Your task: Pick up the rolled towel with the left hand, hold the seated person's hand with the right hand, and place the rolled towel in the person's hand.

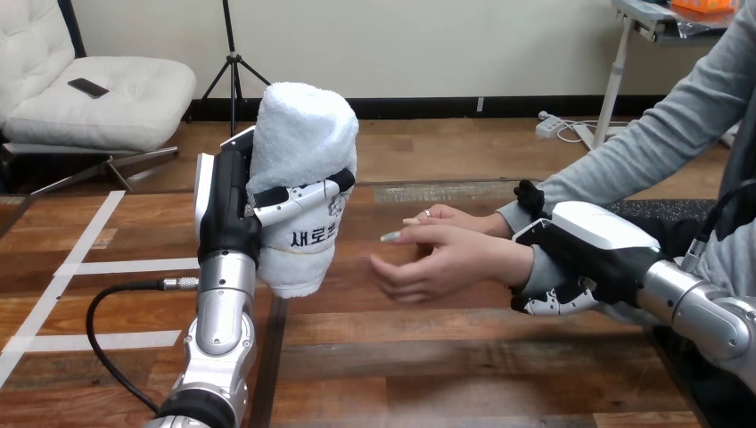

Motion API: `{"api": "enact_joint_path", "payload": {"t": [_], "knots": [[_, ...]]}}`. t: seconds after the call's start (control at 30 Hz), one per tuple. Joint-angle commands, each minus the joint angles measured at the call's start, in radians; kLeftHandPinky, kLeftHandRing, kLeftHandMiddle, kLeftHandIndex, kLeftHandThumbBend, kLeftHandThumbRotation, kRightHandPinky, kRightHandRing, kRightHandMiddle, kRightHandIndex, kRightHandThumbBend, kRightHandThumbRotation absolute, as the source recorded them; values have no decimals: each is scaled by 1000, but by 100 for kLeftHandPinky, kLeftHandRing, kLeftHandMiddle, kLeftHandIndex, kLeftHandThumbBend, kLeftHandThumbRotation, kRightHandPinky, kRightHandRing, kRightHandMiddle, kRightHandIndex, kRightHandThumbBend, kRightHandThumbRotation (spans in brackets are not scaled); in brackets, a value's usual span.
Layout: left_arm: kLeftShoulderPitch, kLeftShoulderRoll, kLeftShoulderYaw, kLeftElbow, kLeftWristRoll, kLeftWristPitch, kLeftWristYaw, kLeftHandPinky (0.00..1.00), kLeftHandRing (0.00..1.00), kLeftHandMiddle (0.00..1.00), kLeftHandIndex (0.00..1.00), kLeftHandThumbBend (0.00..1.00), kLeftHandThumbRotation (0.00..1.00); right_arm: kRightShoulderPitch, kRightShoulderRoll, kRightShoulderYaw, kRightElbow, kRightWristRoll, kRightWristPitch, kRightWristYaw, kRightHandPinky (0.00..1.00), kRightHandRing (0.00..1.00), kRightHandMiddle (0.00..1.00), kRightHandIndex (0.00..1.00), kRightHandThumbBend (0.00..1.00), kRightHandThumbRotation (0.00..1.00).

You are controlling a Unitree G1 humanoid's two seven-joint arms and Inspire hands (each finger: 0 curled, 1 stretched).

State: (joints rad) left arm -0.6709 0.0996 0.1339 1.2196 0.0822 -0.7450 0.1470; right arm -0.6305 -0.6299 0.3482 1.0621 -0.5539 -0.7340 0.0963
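The robot's left hand grips the rolled towel upright, raised over the table's left half. Its right hand curls round the person's wrist towards the right edge. The person's hand, cupped open, is apart from the towel. The risk I judge is that the bulky towel tips out if it is released before that hand closes on it.

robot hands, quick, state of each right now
Left robot hand: closed around the rolled towel, held upright.
Right robot hand: closed around the person's wrist.
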Motion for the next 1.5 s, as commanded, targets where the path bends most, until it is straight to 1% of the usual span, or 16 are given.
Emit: {"api": "enact_joint_path", "payload": {"t": [0.0, 0.23, 0.4, 0.47, 0.6, 0.87, 1.17, 1.47], "knots": [[-86, 12, -2, -22, -2, -20, 6, 37, 40, 43, 42, 60, 0, -61, 15, -1, -39, 2, 3, 6, 33, 37, 43, 49, 47, 0], [-87, 9, 1, -23, -9, -19, -6, 37, 40, 43, 42, 59, 0, -62, 18, 1, -41, -3, -1, 1, 34, 38, 43, 49, 48, 0], [-87, 8, 0, -21, -7, -20, -4, 37, 40, 43, 42, 58, 0, -63, 22, 0, -39, -5, -8, -4, 34, 38, 43, 49, 49, 0], [-88, 8, -1, -20, -5, -20, -3, 37, 40, 43, 42, 58, 0, -64, 23, 0, -38, -6, -13, -9, 34, 37, 42, 48, 49, 0], [-88, 5, -2, -18, -5, -24, -5, 37, 40, 43, 42, 59, 0, -67, 26, -1, -43, -5, -4, 3, 33, 37, 42, 47, 49, 0], [-89, -6, 3, -19, -16, -28, -18, 37, 40, 43, 42, 59, 0, -71, 27, 3, -47, -13, -16, -5, 31, 35, 40, 45, 49, 0], [-89, -13, -2, -19, -8, -28, -9, 37, 40, 43, 42, 60, 0, -77, 33, 3, -44, -15, -15, -5, 30, 34, 40, 45, 48, 0], [-88, -22, -1, -19, -12, -29, -15, 37, 40, 43, 41, 60, 0, -84, 40, 3, -43, -18, -15, -8, 30, 34, 40, 45, 48, 0]]}}
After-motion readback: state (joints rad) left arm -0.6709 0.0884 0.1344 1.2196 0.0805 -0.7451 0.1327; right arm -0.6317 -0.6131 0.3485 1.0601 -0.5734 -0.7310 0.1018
